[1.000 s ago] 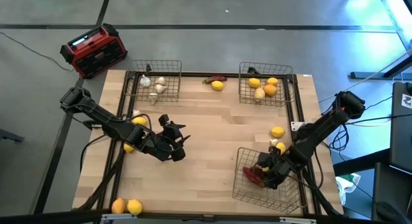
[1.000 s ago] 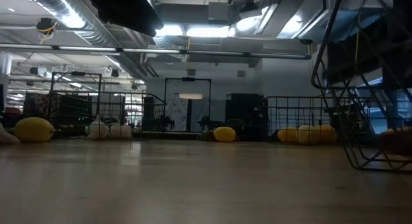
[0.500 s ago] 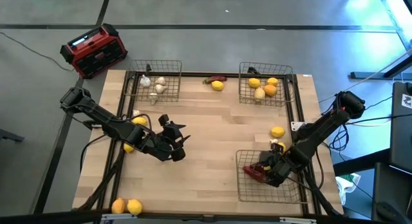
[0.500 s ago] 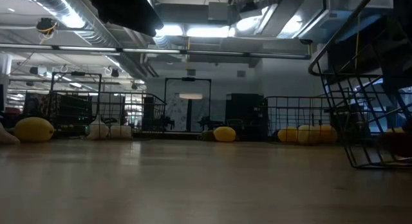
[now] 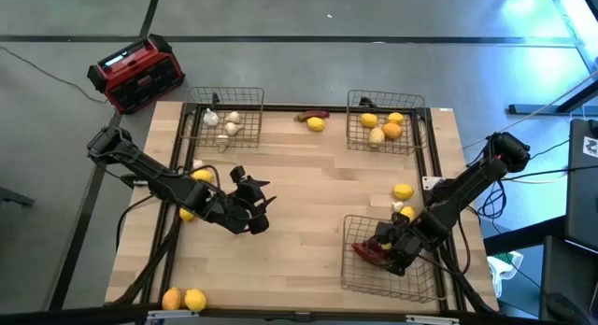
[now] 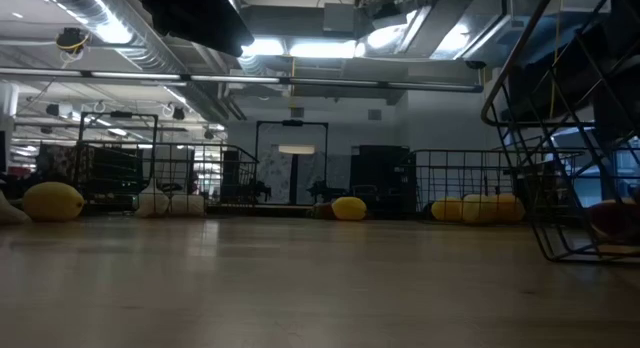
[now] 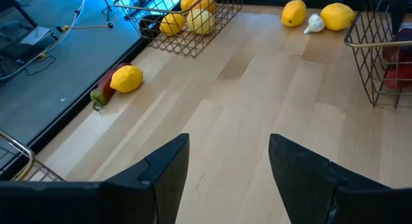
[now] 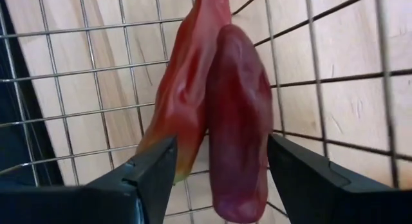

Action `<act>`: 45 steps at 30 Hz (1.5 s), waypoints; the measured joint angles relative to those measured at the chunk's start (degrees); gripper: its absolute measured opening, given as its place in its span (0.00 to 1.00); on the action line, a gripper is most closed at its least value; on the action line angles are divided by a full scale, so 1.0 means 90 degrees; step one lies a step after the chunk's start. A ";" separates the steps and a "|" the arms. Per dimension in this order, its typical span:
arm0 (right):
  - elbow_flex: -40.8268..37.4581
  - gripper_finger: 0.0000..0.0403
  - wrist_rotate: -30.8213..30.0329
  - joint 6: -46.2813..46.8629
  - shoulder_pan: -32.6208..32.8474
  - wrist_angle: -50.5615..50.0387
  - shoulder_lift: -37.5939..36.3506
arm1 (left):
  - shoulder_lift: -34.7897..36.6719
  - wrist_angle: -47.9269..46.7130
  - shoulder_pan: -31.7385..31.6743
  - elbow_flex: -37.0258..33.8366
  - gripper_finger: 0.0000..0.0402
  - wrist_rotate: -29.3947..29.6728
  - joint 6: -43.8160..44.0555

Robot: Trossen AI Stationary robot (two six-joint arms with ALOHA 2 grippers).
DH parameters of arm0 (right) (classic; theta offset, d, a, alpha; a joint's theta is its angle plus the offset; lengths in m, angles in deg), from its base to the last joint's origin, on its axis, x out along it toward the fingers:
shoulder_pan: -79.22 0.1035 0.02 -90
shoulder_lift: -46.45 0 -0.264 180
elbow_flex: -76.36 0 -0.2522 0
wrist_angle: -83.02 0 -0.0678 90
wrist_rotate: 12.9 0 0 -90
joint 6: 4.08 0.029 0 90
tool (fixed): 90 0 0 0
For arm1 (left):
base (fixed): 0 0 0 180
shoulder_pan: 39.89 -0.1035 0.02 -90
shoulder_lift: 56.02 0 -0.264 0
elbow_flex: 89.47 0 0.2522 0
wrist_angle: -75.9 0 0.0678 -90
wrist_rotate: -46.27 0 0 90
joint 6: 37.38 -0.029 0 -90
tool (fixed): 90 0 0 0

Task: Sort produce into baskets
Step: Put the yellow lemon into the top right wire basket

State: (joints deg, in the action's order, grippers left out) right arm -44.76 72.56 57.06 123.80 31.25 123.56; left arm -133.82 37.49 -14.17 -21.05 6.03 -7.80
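Two smooth, glossy dark red peppers lie in the thin wire basket at the wooden desk's near right corner. The right end effector reaches into it, fingers part open around the peppers. The left end effector hangs mid-desk, part open and empty.

Two dark, near-black arms are seen from above, each built of slim tubular links joined by bulkier, rounded joint housings. Thin black cables are run along the links and looped loosely near the bases. The left gripper is formed of two blunt black fingers fixed to a blocky wrist body. The right gripper is made the same way. In the wrist views the fingers are shown as broad, matte black, wedge-shaped plates with bevelled inner edges and smooth faces; the other pair is alike.
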 joint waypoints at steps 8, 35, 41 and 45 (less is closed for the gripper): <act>0.0000 0.60 0.0099 0.0010 0.0002 -0.0076 0.0000 | 0.0000 0.0001 0.0000 0.0000 0.52 0.0002 0.0000; 0.1234 0.60 0.0355 -0.0200 -0.0085 -0.1069 -0.0007 | 0.0000 0.0010 0.0000 0.0000 0.52 0.0026 0.0000; 0.2204 0.60 -0.1238 -0.0975 -0.0329 -0.2307 -0.0015 | 0.0000 0.0042 -0.0059 0.0000 0.52 0.0033 0.0000; 0.2193 0.60 -0.2842 -0.1375 -0.0671 -0.2861 -0.0019 | 0.0000 0.0041 -0.0085 0.0000 0.52 0.0036 0.0011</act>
State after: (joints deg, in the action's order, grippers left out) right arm -25.02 46.98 44.69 117.77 5.50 123.38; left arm -133.81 37.86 -14.94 -21.05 6.36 -7.70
